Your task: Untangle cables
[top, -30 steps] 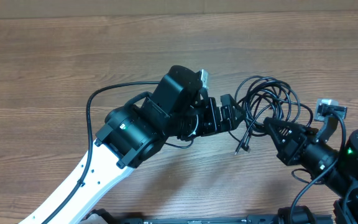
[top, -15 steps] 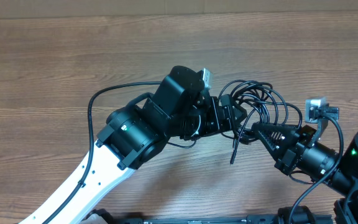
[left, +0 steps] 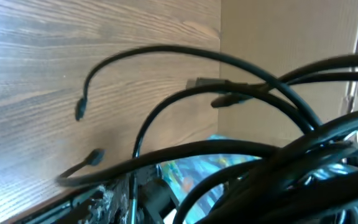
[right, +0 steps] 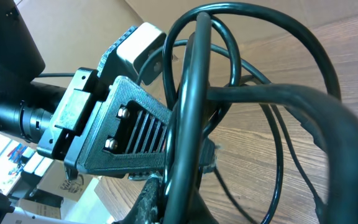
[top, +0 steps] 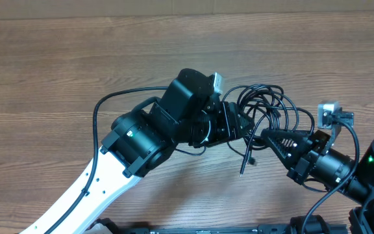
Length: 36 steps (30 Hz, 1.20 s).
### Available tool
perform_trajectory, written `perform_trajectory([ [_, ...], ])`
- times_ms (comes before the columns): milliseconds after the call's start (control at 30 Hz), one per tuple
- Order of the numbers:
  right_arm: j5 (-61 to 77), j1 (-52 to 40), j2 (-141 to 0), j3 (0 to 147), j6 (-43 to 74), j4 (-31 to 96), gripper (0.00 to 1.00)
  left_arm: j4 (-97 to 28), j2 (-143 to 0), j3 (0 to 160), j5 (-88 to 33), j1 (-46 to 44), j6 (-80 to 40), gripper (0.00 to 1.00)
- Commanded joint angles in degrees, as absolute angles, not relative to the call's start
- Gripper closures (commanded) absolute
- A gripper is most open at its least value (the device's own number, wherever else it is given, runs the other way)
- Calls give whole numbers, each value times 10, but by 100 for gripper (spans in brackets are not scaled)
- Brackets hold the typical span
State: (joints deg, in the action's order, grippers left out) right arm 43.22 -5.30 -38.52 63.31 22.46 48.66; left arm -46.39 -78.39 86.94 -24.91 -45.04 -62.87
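**Black cords bunched between two grippers above a wood table**

We see a table [top: 57, 58] of brown wood-grain laminate, matt, with the grain running left to right. The left arm [top: 141, 140] lies across it, a smooth white link leading to bulky, rounded black housings. The right arm [top: 343, 172] is black throughout, with a small green light [top: 367, 158] on its base.

The cables [top: 271, 107] are thin, glossy, round black cords, looped over one another in a loose tangle right of centre, held above the table, between the two grippers.

The left gripper [top: 239, 125] has fingers of black ribbed plastic and reaches into the left side of the bundle. Cords cross in front of the fingers, so we cannot tell how wide they stand or whether they grip anything. The right gripper [top: 267, 136] tapers to a point and is pinched tight on the cables at the bundle's lower edge. In its wrist view one cord rises straight up from between the fingers.

One loose end with a small plug [top: 243, 170] trails toward the near edge.

Behind the cords, in the left wrist view, we see a patch of cyan print [left: 216, 165], too blurred to read.
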Motion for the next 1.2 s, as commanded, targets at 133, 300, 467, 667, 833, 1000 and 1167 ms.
perform_trajectory([
  [133,459,-55,-381,637,227,472,96,-441,-780,883,-299,-454,-635,60],
  [300,466,-55,-381,637,242,468,96,-418,-780,883,-299,-455,-635,77],
  [467,450,-55,-381,637,237,478,74,-420,-780,883,-270,-455,-594,96],
  [667,284,-55,-381,637,235,612,15,-477,-780,883,-156,-455,-376,95],
  [833,270,-55,-381,637,198,636,8,-550,-780,883,-128,-455,-98,96],
  [1000,277,-55,-381,637,166,638,9,-615,-780,883,-161,-455,183,96],
  [1167,347,-55,-381,637,91,654,17,-619,-780,883,-217,-455,322,96],
])
